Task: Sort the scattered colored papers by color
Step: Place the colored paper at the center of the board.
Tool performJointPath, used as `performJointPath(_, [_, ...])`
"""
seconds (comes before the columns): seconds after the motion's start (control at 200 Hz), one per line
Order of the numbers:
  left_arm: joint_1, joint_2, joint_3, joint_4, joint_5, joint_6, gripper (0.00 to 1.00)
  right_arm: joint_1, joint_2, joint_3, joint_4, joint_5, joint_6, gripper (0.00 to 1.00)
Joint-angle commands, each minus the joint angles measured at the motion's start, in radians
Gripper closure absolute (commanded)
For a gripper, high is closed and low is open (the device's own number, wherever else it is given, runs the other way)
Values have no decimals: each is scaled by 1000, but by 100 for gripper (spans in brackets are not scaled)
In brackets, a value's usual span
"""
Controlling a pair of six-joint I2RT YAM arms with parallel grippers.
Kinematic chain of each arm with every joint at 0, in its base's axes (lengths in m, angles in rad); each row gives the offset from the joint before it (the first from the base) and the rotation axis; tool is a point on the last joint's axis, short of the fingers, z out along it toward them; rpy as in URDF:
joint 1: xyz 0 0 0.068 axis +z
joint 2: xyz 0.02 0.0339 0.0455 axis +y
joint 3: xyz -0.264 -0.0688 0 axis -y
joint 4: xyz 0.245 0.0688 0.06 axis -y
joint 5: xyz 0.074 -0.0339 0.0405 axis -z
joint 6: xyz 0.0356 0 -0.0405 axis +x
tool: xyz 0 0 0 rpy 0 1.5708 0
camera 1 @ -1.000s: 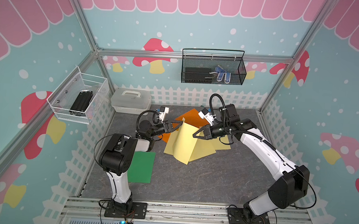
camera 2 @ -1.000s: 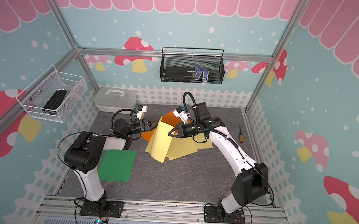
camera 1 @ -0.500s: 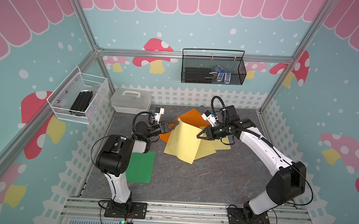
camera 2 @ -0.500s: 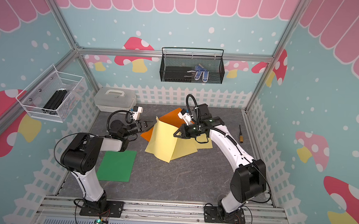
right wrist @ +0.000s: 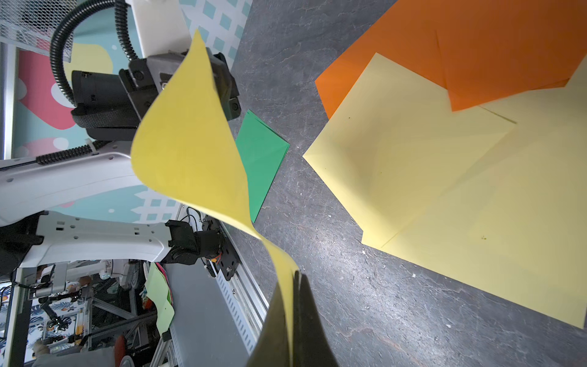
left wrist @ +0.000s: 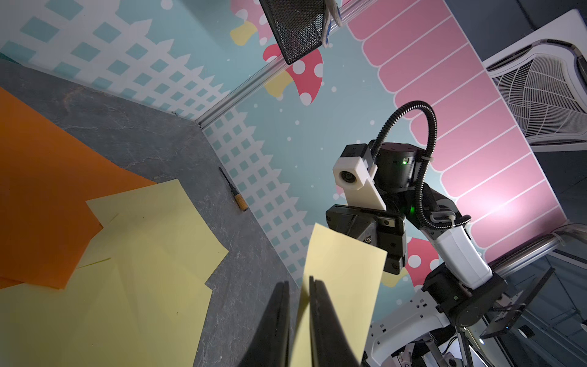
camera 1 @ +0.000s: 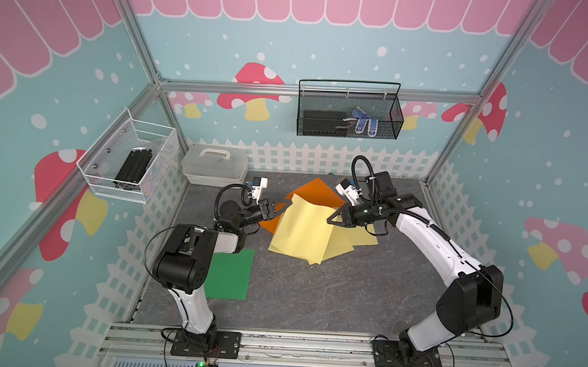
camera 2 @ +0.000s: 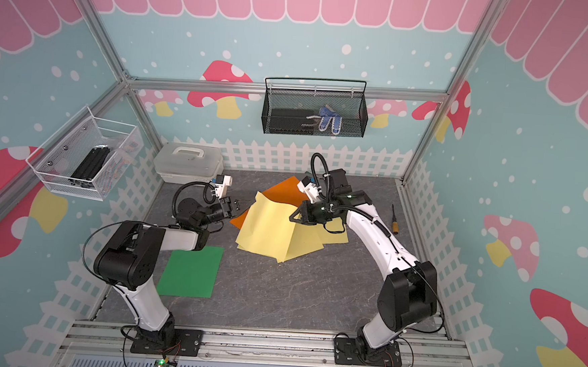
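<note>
While the grey desk point(camera 1: 348, 299) carried most of the papers flat, one yellow sheet point(camera 1: 302, 227) hung curled over its middle. Its held edge ran left to right between the two arms, directly above the yellow pile point(camera 1: 362, 239), so lowering looked like the main move left.

Orange sheets point(camera 1: 314, 192) lay toward the back edge, partly under the yellow. The green stack point(camera 1: 229, 274) sat well apart near the front-left corner.

On the back wall a black mesh basket point(camera 1: 388, 127) held a dark block and blue-white gloves point(camera 1: 362, 122). The wire basket point(camera 1: 160, 169) on the left wall held black bars. The lidded box point(camera 1: 213, 169) in the back-left corner hid its contents.

The right gripper point(right wrist: 293, 273) was clamped on the sheet's right corner. The left gripper point(left wrist: 298, 281) had the other corner between nearly closed fingers; a sliver of gap showed, so a firm pinch could not be told.
</note>
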Motion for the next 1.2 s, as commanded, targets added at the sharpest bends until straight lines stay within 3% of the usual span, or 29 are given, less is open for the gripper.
performJointPath(0.0, [6, -42, -18, 49, -5, 2, 90, -4, 5, 3, -23, -1, -22, 100])
performJointPath(0.06, [7, -45, -24, 49, -8, 1, 100, -4, 7, 7, -23, -4, -21, 100])
performJointPath(0.51, [5, -89, -83, 48, -49, 2, 100, -4, 14, 15, -17, -30, -9, 98])
performJointPath(0.585, [4, -103, -104, 37, -71, 1, 100, -2, 5, 0, -9, -34, 3, 85])
performJointPath(0.67, [2, -130, -142, 1, -112, 13, 100, -2, -5, -18, -2, -39, 14, 78])
performJointPath(0.831, [-36, -243, -245, -216, -220, 109, 100, -1, -33, -74, 43, -57, 65, 72])
performJointPath(0.936, [-73, -357, -301, -489, -316, 205, 100, -1, -48, -108, 62, -46, 82, 65])
performJointPath(1.081, [-119, -466, -317, -821, -460, 273, 100, 0, -36, -123, 77, -28, 107, 63])
performJointPath(1.191, [-118, -472, -290, -1001, -553, 284, 100, -1, -15, -123, 70, 12, 124, 63])
